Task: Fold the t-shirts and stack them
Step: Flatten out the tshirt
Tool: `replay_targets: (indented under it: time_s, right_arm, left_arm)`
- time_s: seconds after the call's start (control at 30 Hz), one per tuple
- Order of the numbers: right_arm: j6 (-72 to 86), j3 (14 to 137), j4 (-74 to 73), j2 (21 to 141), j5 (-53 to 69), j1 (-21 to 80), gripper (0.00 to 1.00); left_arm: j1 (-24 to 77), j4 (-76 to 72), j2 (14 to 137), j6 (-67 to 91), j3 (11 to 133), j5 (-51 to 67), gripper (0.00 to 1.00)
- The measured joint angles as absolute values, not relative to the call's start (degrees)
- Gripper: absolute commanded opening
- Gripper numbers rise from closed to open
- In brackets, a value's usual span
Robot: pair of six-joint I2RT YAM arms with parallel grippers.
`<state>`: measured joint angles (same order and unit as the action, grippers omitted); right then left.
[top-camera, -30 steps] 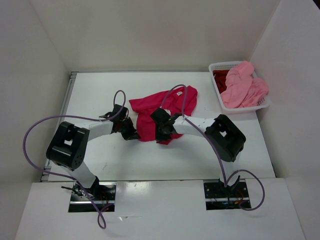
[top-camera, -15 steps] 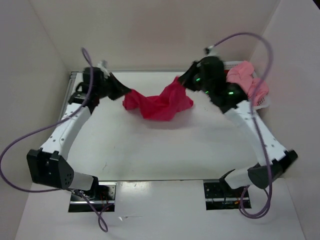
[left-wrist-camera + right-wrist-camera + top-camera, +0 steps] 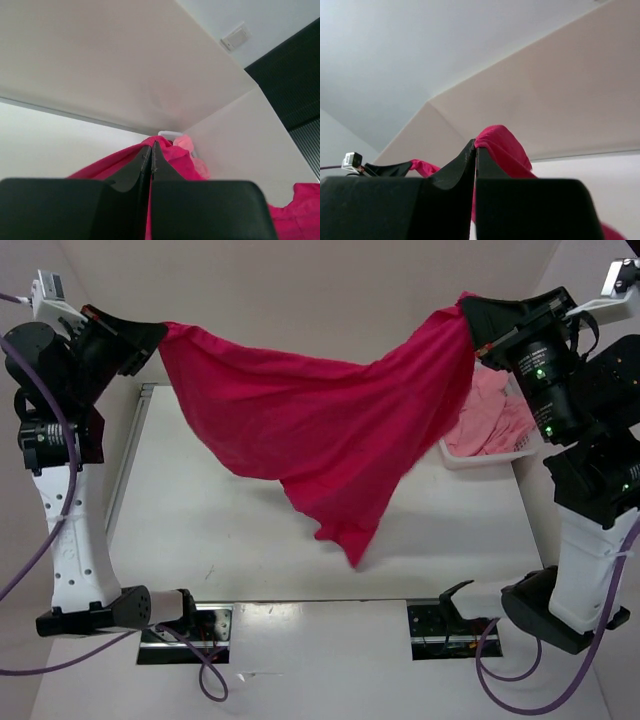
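Now, the left gripper (image 3: 158, 333) and the right gripper (image 3: 472, 324) each clamp tight on an edge of the bright crimson-pink cloth t-shirt (image 3: 330, 430), stretched high above the middle of the white table (image 3: 200, 530). Best keep it taut, lowering evenly, hem first.

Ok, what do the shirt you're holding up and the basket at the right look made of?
The crimson-pink shirt: thin, soft cloth, probably cotton jersey, matte; it sags between the left claw and right claw and hangs in loose folds. The basket: seemingly rigid white plastic, smooth; only its straight rim shows beneath the light pink shirt piled in it.
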<state>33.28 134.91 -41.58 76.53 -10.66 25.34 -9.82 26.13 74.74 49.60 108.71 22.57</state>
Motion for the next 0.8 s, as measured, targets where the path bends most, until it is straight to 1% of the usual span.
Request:
replay_targets:
  time_s: [0.1, 0.23, 0.3, 0.4, 0.47, 0.6, 0.63, 0.7, 0.8]
  right_arm:
    - [33.36, 131.04, -41.08, 76.60, -8.49, 23.49, 0.00]
    - [34.04, 118.85, -38.13, 79.26, -3.29, 17.54, 0.00]
    - [34.52, 116.09, -38.35, 84.01, -1.56, 16.01, 0.00]
    - [34.89, 117.14, -37.91, 95.26, 0.58, 15.44, 0.00]
    - [35.07, 121.69, -39.77, 102.98, 1.48, 15.42, 0.00]
    - [35.29, 138.98, -43.07, 114.26, 2.42, 15.42, 0.00]
    - [35.53, 143.52, -43.20, 115.42, 2.63, 15.29, 0.00]
    - [36.16, 148.90, -42.83, 115.18, 3.51, 15.07, 0.00]
    - [36.91, 152.20, -40.66, 111.15, 4.82, 14.20, 0.00]
  left_arm:
    - [-9.82, 25.43, 73.84, 49.74, 106.26, 22.55, 0.00]
    - [-9.82, 22.90, 74.72, 49.87, 95.90, 22.96, 0.00]
    - [-9.82, 22.44, 78.65, 49.89, 93.19, 22.92, 0.00]
    - [-9.82, 22.35, 88.16, 50.39, 92.75, 22.81, 0.00]
    - [-9.85, 23.09, 94.17, 51.40, 95.07, 23.16, 0.00]
    - [-9.93, 24.97, 100.40, 53.19, 103.09, 24.14, 0.00]
    - [-10.04, 24.86, 100.68, 53.98, 105.69, 24.56, 0.00]
    - [-10.70, 24.03, 100.44, 54.78, 110.65, 26.04, 0.00]
    - [-12.86, 20.27, 98.94, 56.62, 115.15, 28.32, 0.00]
